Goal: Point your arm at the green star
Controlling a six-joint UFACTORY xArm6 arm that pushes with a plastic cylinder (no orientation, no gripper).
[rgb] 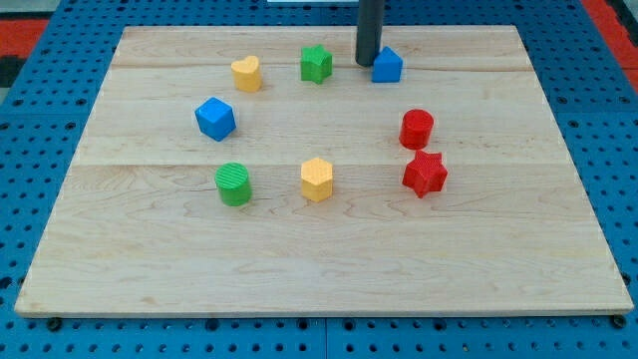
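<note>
Blue pegboard surrounds a pale wooden table [319,269] that fills most of the view, with eight small blocks spread in a loose ring on it. Along the far side, from left to right, sit a yellow heart-like block [246,73], the green star [316,63] and a blue block with a peaked top [387,65]. A dark rod comes down from the view's top, and my tip [368,64] rests on the wood at the far side, touching or almost touching the left side of that peaked blue block. The green star lies a short way to the left of my tip, at about the same depth, with a clear gap of bare wood between them. This arm has no jaws, so nothing is grasped or released; the rod only stands on the table. On the left sits a blue cube-like block [215,118]. Nearer, a green cylinder [233,184] and a yellow hexagonal block [317,179] sit side by side, well apart. On the right, a red cylinder [417,129] stands just beyond a red star [425,174], the two close together.
</note>
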